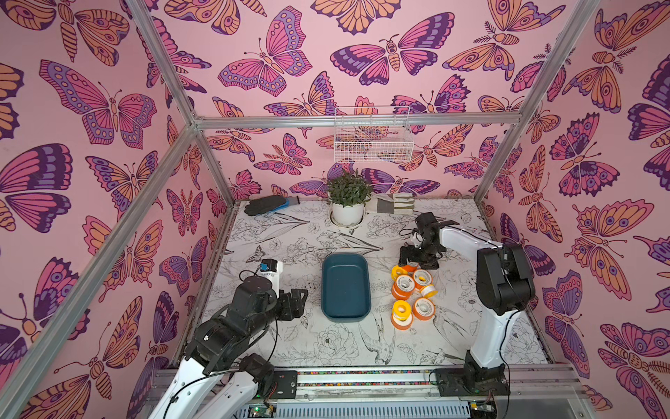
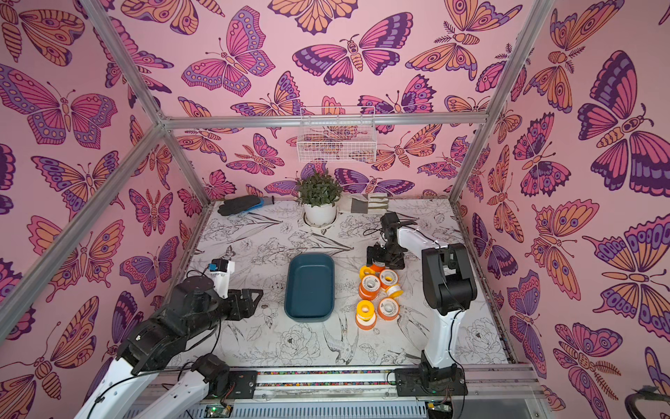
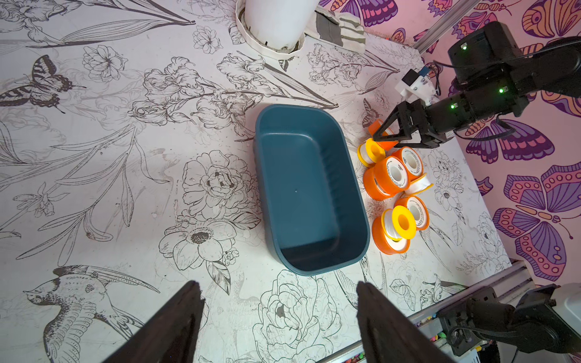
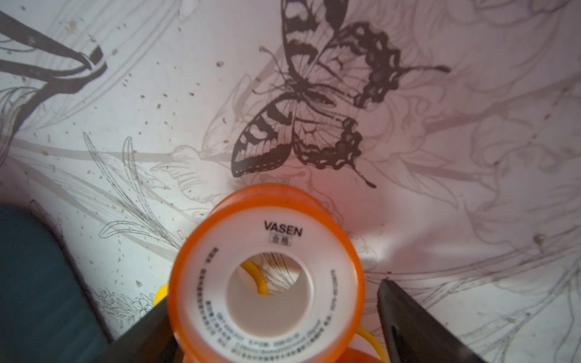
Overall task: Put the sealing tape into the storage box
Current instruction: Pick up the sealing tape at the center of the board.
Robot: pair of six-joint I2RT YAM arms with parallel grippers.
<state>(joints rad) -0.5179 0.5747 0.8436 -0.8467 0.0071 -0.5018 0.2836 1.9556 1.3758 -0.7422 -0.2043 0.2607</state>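
Low at the left of both top views, the left arm hangs over the worktop with the left jaws spread wide and empty, pointing toward the storage box and well apart from it

The box sits at the centre of the frame and is empty. The sealing tape lies clustered on the worktop just to its right, with none inside yet. Several spools are stacked or lean on one another

At the upper end of the cluster the right jaws bracket an orange spool. In the right wrist view one jaw lies against its flange at lower left and the other stands apart at lower right, so they are open around it and not gripping

The likely trouble is that uneven closing: the far jaw may shove the spool sideways before both bite, and smooth round flanges could slip or roll free. A yellow spool appears to touch it at the bottom edge, so it may be pinched or dragged along, and a knock could topple the stacked ones. A low carry risks clipping the box wall

Beyond, at upper centre, the potted plant and wire basket stand clear of all this
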